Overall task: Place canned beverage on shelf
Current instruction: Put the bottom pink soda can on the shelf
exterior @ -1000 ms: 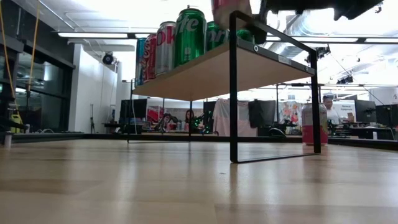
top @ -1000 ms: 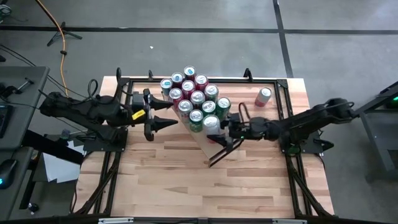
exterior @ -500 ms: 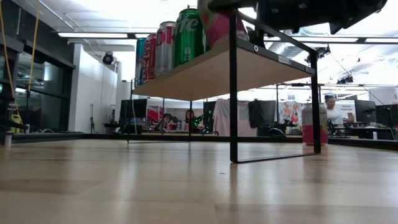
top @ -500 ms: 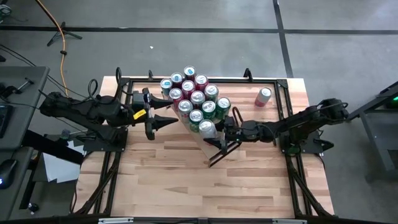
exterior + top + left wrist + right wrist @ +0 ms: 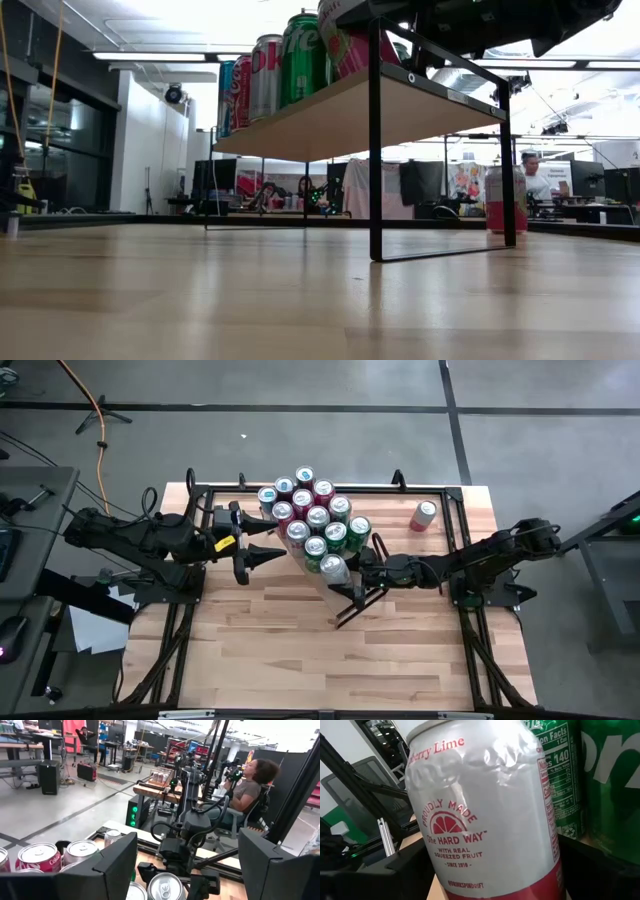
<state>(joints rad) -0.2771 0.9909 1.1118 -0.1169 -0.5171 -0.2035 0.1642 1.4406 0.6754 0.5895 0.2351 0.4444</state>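
The shelf (image 5: 324, 594), a pale plank on a black frame (image 5: 375, 150), stands slantwise at the table's middle with several cans (image 5: 310, 510) standing on it. My right gripper (image 5: 347, 570) is opening around a silver and red can (image 5: 480, 815) at the shelf's near end, beside the green cans (image 5: 305, 60). The can's wall is dented near its top. My left gripper (image 5: 280, 544) is open and empty, left of the shelf, pointing at it. My right gripper's two fingers stand loosely at the can's two opposite sides (image 5: 427, 870), low on the can's body. The fingers come level from the table's right. The can (image 5: 350, 45) tilts slightly over the plank's near end; whether its bottom touches the plank I cannot tell.
Another red and silver can (image 5: 424, 515) stands on the tabletop at the far right, also seen in the low view (image 5: 497, 200). Bare striped tabletop (image 5: 300, 650) lies near the front edge. A seated person (image 5: 247, 790) shows beyond the table.
My right gripper has gone down and a little toward the table's left and near edge with the can. The can has dropped from above the shelf to the level of the plank's near end, beside the green cans.
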